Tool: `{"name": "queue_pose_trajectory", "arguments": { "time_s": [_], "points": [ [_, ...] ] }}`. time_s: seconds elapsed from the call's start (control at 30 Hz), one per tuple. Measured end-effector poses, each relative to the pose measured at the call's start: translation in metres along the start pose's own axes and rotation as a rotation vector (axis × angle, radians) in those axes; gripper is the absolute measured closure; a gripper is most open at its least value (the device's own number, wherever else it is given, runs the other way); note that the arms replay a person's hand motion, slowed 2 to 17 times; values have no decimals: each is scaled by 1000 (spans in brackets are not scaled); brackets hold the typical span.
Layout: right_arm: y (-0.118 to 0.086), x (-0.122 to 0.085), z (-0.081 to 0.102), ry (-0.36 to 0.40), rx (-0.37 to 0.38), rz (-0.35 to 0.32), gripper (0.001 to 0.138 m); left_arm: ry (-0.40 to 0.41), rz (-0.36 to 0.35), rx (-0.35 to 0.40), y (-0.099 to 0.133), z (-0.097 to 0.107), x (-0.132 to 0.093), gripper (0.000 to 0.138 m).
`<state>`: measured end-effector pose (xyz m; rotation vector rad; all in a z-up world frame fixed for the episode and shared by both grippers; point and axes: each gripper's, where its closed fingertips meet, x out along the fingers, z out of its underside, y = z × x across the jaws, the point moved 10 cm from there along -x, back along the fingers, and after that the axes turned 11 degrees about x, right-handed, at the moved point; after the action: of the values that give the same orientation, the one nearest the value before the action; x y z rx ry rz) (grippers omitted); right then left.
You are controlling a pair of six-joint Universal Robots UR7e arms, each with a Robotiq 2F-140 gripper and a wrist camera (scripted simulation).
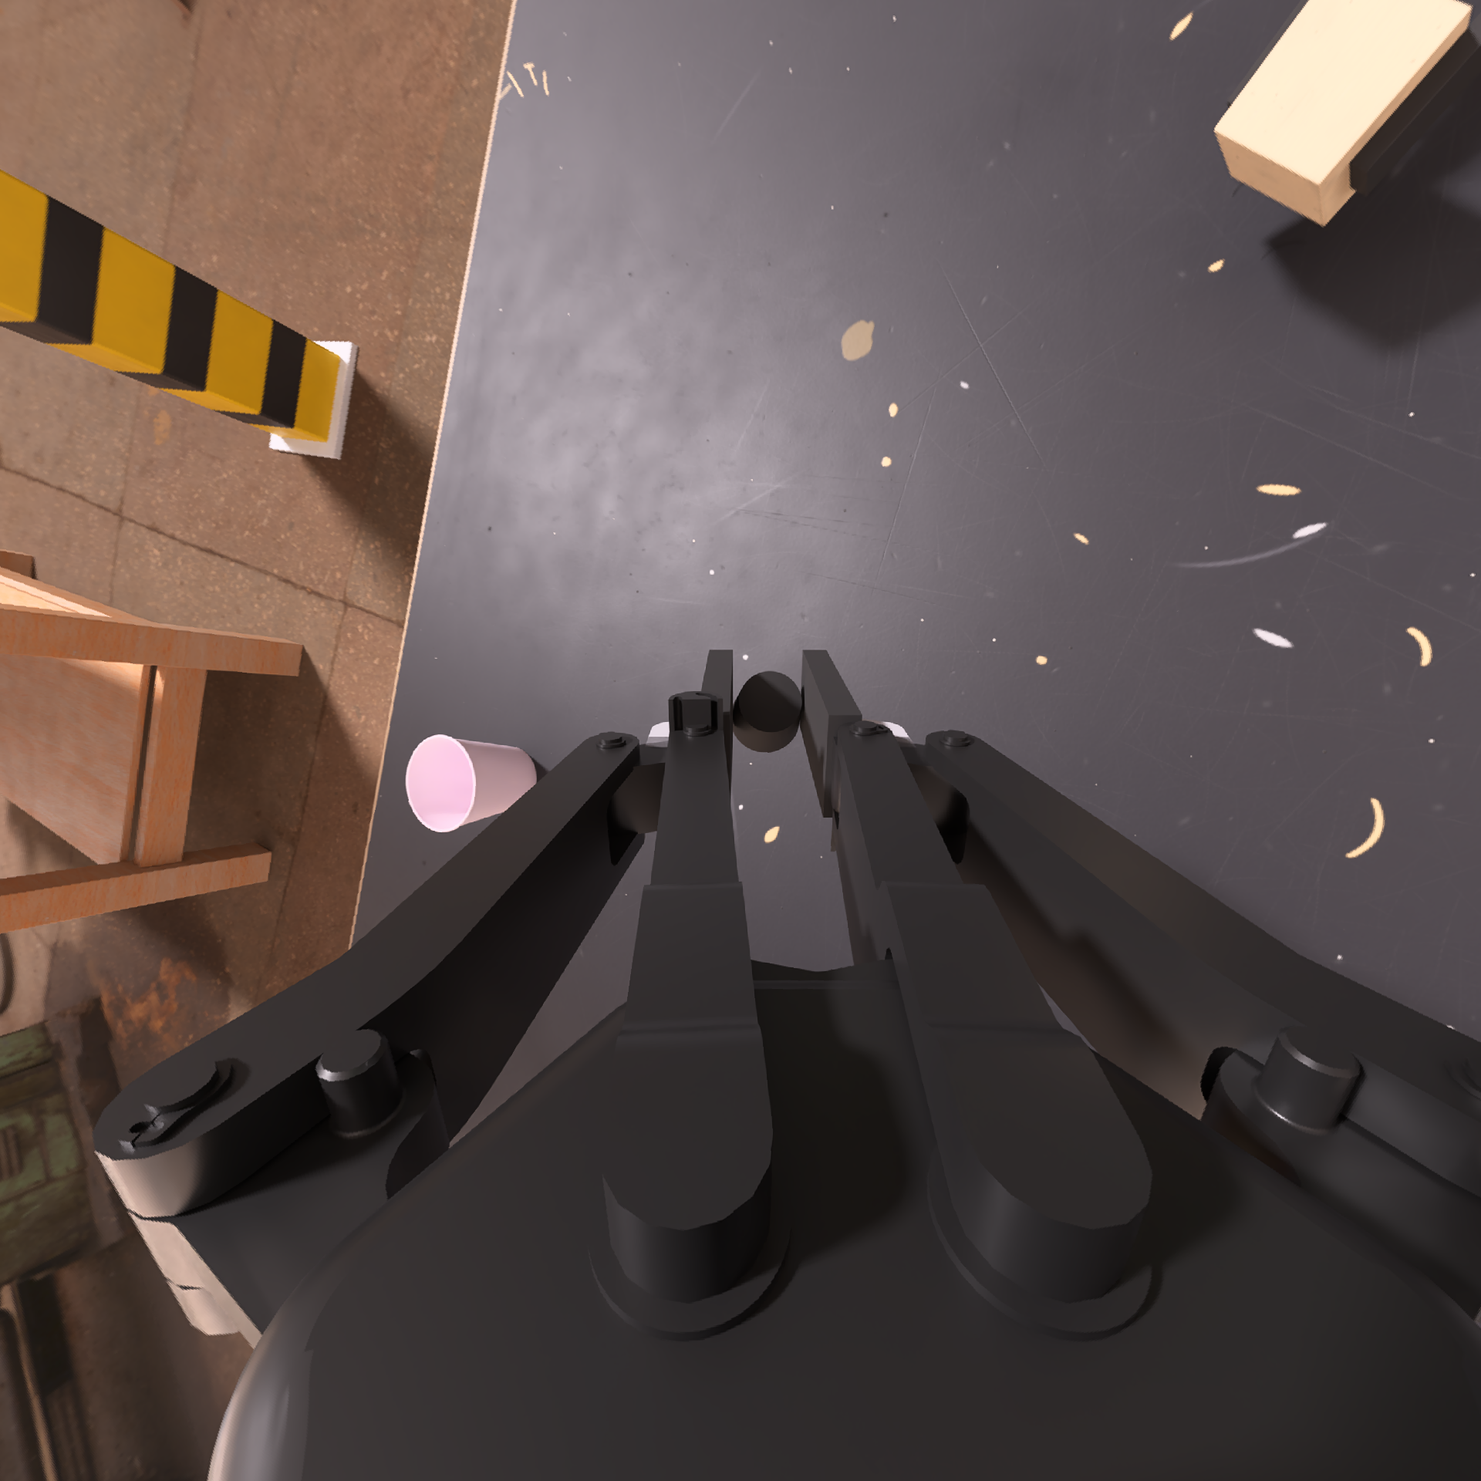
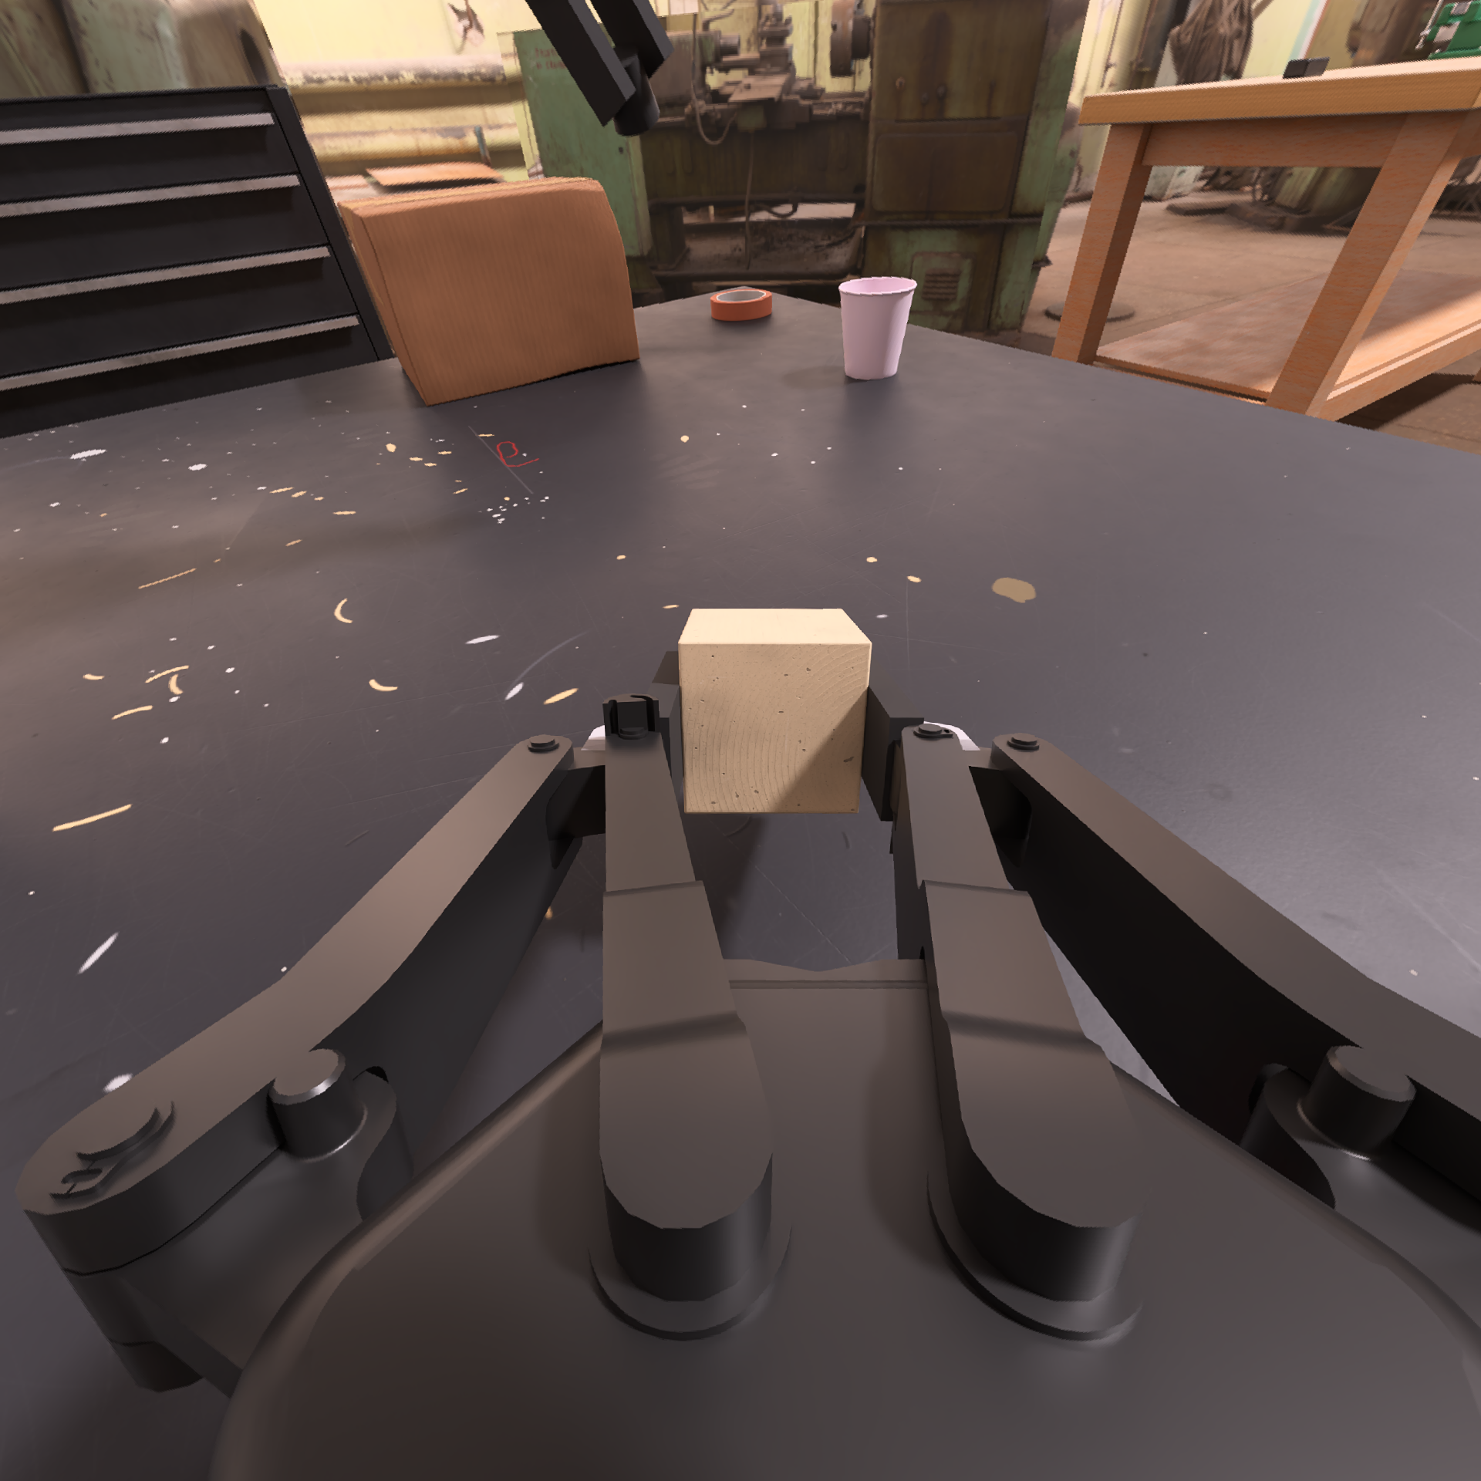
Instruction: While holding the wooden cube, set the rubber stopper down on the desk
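My left gripper point(image 1: 768, 696) is shut on a small dark rubber stopper point(image 1: 768, 715), pinched between its fingertips well above the dark desk point(image 1: 721, 401). It also shows in the right wrist view point(image 2: 617, 64), hanging at the top over the desk's far side. My right gripper point(image 2: 773, 721) is shut on the pale wooden cube point(image 2: 769, 713) and holds it a little above the desk point(image 2: 1122, 561). The cube also shows in the left wrist view point(image 1: 1330, 112) at the top right.
A pink cup point(image 2: 876, 327) stands near the desk's far edge, close under the left gripper point(image 1: 465, 781). A cardboard box point(image 2: 497, 288), an orange tape roll point(image 2: 741, 304), a drawer cabinet point(image 2: 160, 232) and a wooden table point(image 2: 1282, 200) lie beyond. A striped barrier point(image 1: 160, 328) is on the floor.
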<state>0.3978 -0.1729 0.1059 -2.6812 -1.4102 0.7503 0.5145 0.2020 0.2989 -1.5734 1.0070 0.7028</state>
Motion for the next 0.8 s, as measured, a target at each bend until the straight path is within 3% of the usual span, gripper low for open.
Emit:
{"name": "queue_pose_trajectory", "arguments": {
  "time_s": [0.8],
  "points": [
    [0, 0, 0, -3, -1, 1, 88, 83, -147, -25, -9, -2, -57, 115]
  ]
}}
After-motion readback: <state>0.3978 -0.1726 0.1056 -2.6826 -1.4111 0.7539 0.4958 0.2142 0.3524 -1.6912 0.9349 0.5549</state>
